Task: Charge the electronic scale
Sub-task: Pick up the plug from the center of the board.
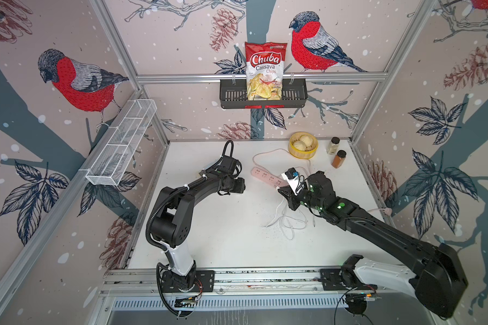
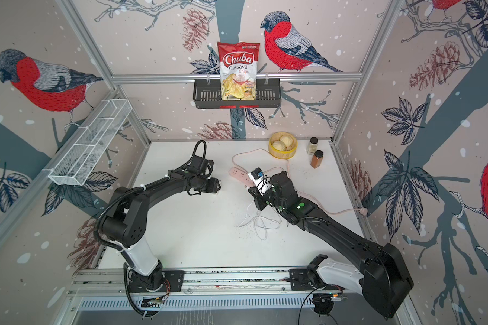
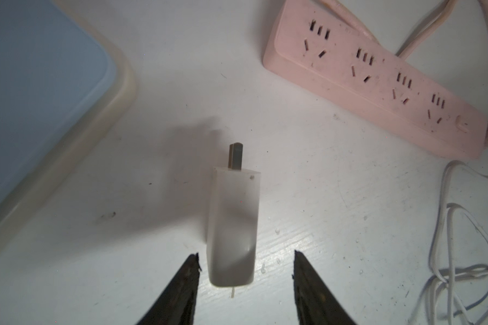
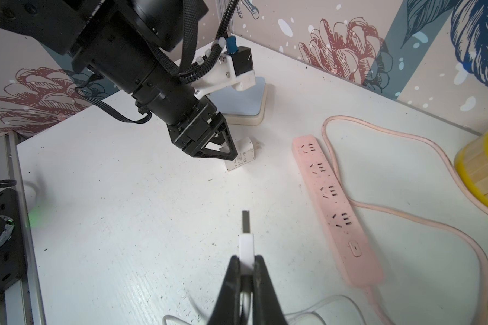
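- The black wall basket [image 1: 296,94] hangs from the back rail and holds one red-and-white chips bag [image 1: 265,70], which stands upright.
- The white wire basket [image 1: 119,146] hangs on the left wall, split by dividers.
- The yellow steamer [image 1: 303,154] sits at the table's back edge with two buns [image 1: 306,139] inside.
- Two spice jars [image 1: 333,145] stand just beside it near the back right corner, one pale, one orange-brown.
- The electronic scale [image 3: 40,84] lies flat on the table [image 1: 223,239] under the left arm's wrist, near the adapter but apart from it. Its blue plate also shows behind the left arm in the right wrist view [image 4: 251,104].
- The left gripper [image 3: 245,257] hangs low over the one white adapter [image 3: 233,225], which lies on its side. Its fingers [image 3: 193,264] stand apart, a gap on each side of the adapter, touching nothing.
- The right gripper [image 4: 247,259] has its fingers clamped together on the white USB plug [image 4: 246,243], metal end sticking out forward, above the table.
- There is one pink power strip [image 3: 378,81] with four socket groups and a button at one end. It lies on the far side of the adapter from the scale.
- Its pink cord [image 1: 376,210] runs to the right wall.
- One white cable [image 1: 288,222] lies in loose loops below the right gripper.
- Bare white surface stretches from those loops to the front rail, between the two arm bases.
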You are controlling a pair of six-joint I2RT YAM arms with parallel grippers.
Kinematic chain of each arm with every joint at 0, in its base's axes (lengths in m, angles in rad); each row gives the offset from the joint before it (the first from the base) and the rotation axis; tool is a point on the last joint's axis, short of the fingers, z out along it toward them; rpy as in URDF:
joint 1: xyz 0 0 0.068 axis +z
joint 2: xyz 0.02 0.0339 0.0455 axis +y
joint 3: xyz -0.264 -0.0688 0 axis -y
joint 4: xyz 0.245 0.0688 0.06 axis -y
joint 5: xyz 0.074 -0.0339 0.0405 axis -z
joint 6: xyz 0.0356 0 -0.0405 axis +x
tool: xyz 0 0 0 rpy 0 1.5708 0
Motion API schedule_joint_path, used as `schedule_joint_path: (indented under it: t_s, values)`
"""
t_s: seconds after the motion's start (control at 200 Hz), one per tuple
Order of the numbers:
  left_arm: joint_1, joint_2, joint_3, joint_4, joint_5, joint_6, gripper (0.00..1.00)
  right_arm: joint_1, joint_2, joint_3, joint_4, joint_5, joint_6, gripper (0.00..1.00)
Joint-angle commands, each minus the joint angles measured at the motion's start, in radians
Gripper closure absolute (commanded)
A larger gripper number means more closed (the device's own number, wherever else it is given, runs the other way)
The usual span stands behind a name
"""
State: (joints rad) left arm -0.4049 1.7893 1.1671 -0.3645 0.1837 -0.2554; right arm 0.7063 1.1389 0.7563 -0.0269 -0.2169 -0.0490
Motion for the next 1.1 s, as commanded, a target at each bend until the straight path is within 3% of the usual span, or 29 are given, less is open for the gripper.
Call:
schedule_joint_path:
  t_s: [0.0,0.13,0.235,0.38,0.46,0.495,0.55,0.721,0.921,1.091]
  values:
    - [0.002,0.036,0.025,-0.027,-0.025,-0.049,0.47,0.007,0.002,0.001,0.041,-0.006,0.016,1.00]
    - [0.000,0.076,0.056,-0.021,-0.071,-0.092,0.47,0.011,0.002,0.000,0.049,-0.002,0.024,1.00]
    - [-0.003,0.117,0.107,-0.054,-0.122,-0.141,0.65,0.015,0.004,-0.012,0.062,-0.003,0.036,1.00]
    - [-0.013,0.147,0.137,-0.064,-0.129,-0.195,0.69,0.026,0.002,-0.028,0.062,-0.001,0.048,1.00]
    - [-0.029,0.133,0.138,-0.081,-0.179,-0.258,0.84,0.028,-0.006,-0.037,0.058,0.002,0.055,1.00]
    - [-0.036,0.128,0.144,-0.111,-0.203,-0.314,0.93,0.030,-0.011,-0.041,0.058,0.003,0.059,1.00]
    - [-0.048,0.115,0.152,-0.166,-0.243,-0.424,1.00,0.030,-0.020,-0.044,0.058,0.006,0.067,1.00]
    - [-0.119,0.026,0.087,-0.240,-0.369,-0.858,0.98,0.045,-0.043,-0.054,0.061,0.031,0.084,1.00]
    - [-0.176,0.046,0.059,-0.245,-0.349,-1.138,0.95,0.072,-0.096,-0.088,0.045,0.070,0.115,1.00]
    - [-0.219,0.076,0.054,-0.215,-0.345,-1.256,0.87,0.081,-0.152,-0.139,0.049,0.081,0.142,1.00]
